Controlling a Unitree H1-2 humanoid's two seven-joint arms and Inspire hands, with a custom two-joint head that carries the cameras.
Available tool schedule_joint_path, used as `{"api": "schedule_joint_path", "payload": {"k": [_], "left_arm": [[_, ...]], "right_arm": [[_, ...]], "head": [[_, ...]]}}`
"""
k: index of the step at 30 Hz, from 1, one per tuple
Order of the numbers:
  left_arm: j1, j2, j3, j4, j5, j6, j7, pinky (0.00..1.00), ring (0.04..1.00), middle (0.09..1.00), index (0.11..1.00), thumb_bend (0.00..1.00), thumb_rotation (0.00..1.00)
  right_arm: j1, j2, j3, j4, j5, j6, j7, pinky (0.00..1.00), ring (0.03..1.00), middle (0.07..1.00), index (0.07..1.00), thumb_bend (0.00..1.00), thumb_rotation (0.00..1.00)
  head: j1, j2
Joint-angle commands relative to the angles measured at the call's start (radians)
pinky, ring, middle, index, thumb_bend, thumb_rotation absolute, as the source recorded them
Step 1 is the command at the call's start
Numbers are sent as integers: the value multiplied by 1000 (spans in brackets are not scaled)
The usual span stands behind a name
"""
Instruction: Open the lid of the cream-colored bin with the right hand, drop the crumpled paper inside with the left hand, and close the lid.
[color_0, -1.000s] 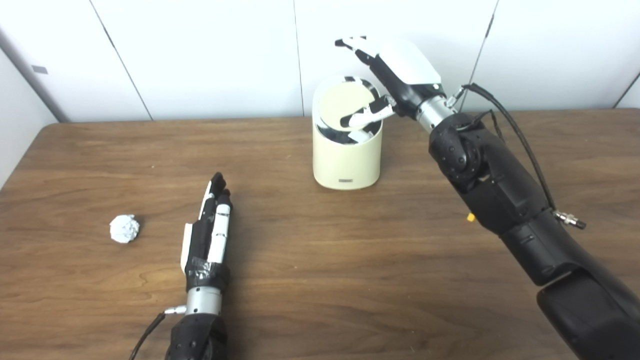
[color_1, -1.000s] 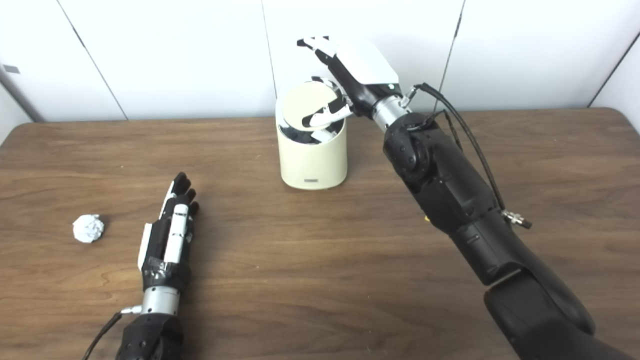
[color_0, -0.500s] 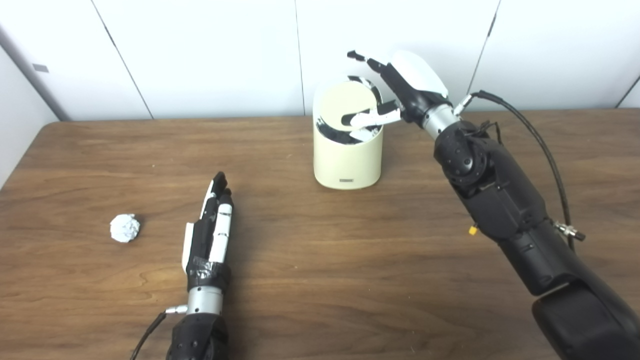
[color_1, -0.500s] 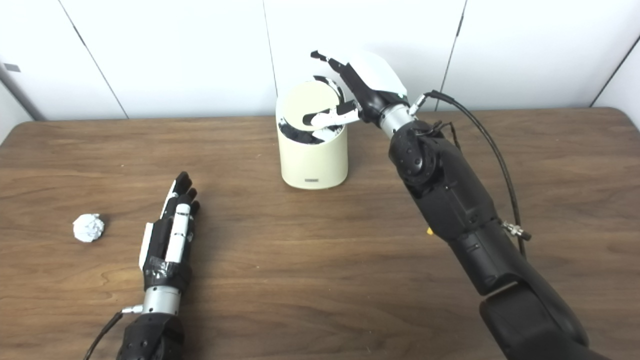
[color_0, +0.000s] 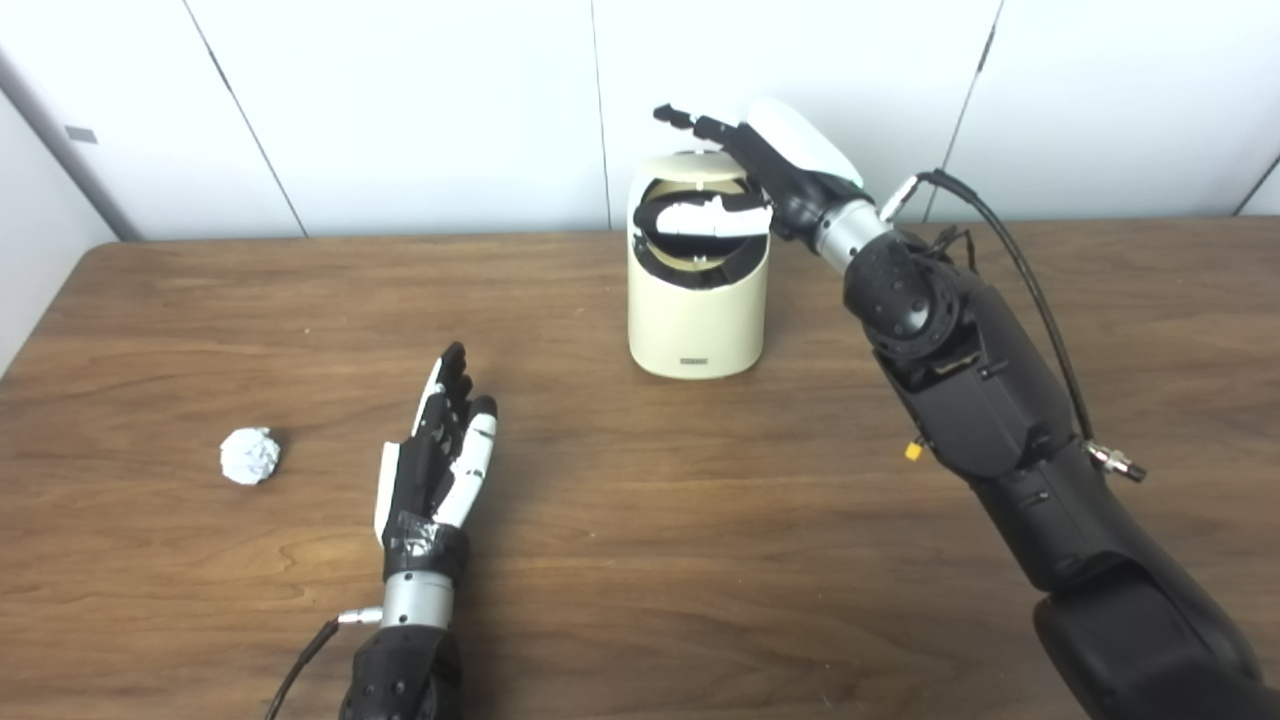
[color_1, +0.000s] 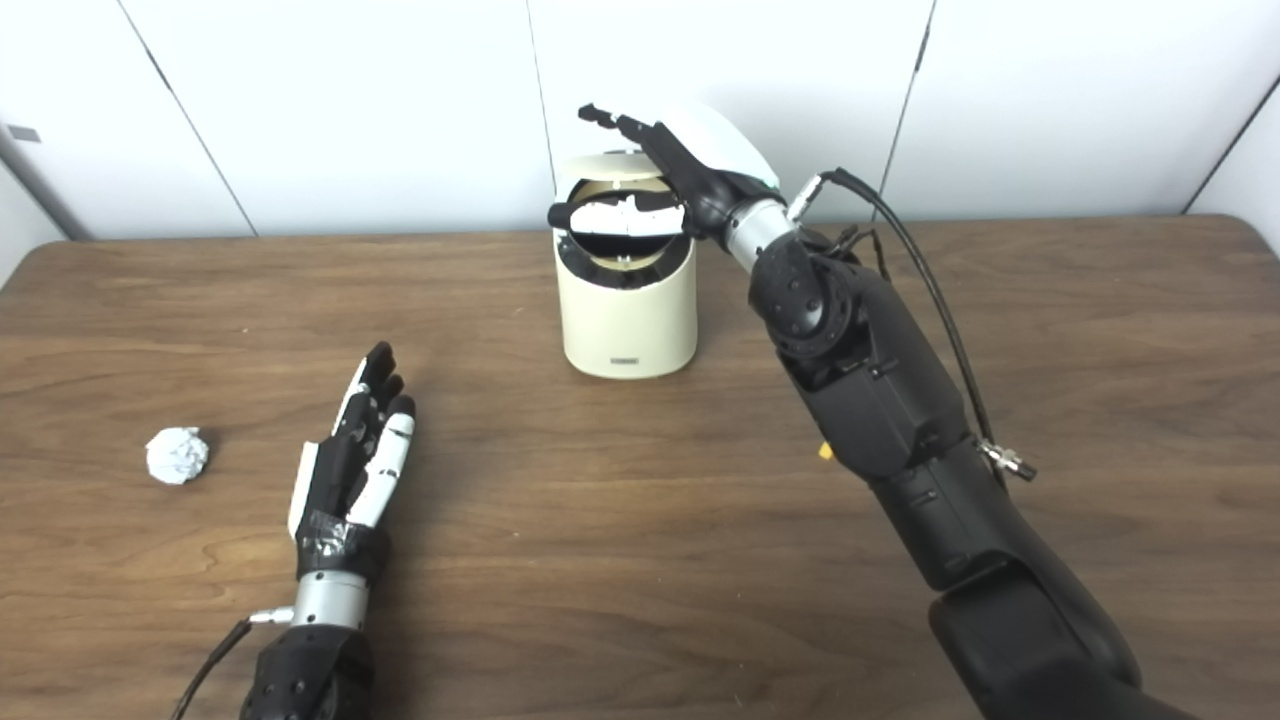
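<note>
The cream-colored bin (color_0: 697, 325) stands at the back middle of the wooden table (color_0: 700, 560). Its round swing lid (color_1: 618, 187) is tipped steeply, and dark gaps of the opening show around it. My right hand (color_0: 775, 175) reaches over the bin from the right. It is open, with the thumb (color_0: 705, 216) lying across the opening and the fingers (color_0: 700, 126) stretched above the bin's back rim. The crumpled paper (color_0: 249, 456) lies alone at the left. My left hand (color_0: 440, 465) is held open above the table, a hand's width right of the paper and not touching it.
White wall panels (color_0: 400, 110) rise right behind the bin. The right arm (color_0: 1000, 430) slants across the table's right half, with a cable (color_0: 1040, 300) looping off it. The table's left edge (color_0: 40, 320) is near the paper.
My right hand swung left over the bin, and its thumb pushed the lid to a steeper tilt. The left hand moved slightly forward and right. The paper stayed put.
</note>
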Motion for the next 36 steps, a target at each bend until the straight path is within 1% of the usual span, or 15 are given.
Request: {"api": "schedule_joint_path", "payload": {"k": [1,2,3,6,9,14,17,24,27,30,33,36], "left_arm": [[15,2,-8,-4,13,-4,-2,1000,1000,1000,976,249,411],[16,2,-9,-6,15,-1,-1,1000,1000,1000,975,242,379],[17,2,-9,-8,16,1,0,1000,1000,1000,975,244,368],[18,4,-9,-12,15,6,-1,1000,1000,1000,978,239,357],[18,8,-12,-17,21,16,-2,1000,1000,1000,978,237,374],[18,11,-12,-14,23,12,-2,1000,1000,1000,981,231,383],[17,13,-10,-11,19,10,-4,1000,1000,1000,980,225,380],[13,17,-5,-4,10,7,-7,1000,1000,1000,981,224,377],[14,20,-5,6,11,-2,-8,1000,1000,1000,981,222,381],[16,22,-5,5,13,-3,-9,1000,1000,996,980,204,385],[17,21,-3,2,4,-3,-11,1000,1000,996,978,199,386],[17,24,-3,0,10,3,-8,1000,1000,1000,981,215,408]], "right_arm": [[-61,16,-41,-42,44,46,8,801,887,905,869,575,663],[-60,19,-53,-48,59,65,16,782,869,891,863,547,660],[-59,20,-60,-52,68,76,19,772,858,883,862,527,659],[-57,10,-66,-56,77,92,22,756,843,871,861,488,684],[-50,-5,-71,-68,79,114,24,760,852,881,866,478,735],[-33,-36,-88,-105,81,130,20,791,879,905,872,500,810],[-16,-59,-104,-149,92,137,30,818,899,921,885,486,816],[27,-91,-139,-185,114,111,8,805,892,918,899,458,833],[54,-97,-150,-195,109,101,-12,750,855,891,880,473,814],[86,-112,-153,-216,96,86,-29,728,834,875,873,478,852],[117,-121,-159,-235,100,84,-34,741,845,883,879,488,881],[156,-121,-174,-254,104,85,-52,756,854,888,873,515,800]], "head": [[-3,4],[-5,1],[-5,1],[-6,0],[-7,-2],[-11,-8],[-12,-8],[-19,-11],[-17,-17],[-15,-16],[-8,-15],[-7,-12]]}}
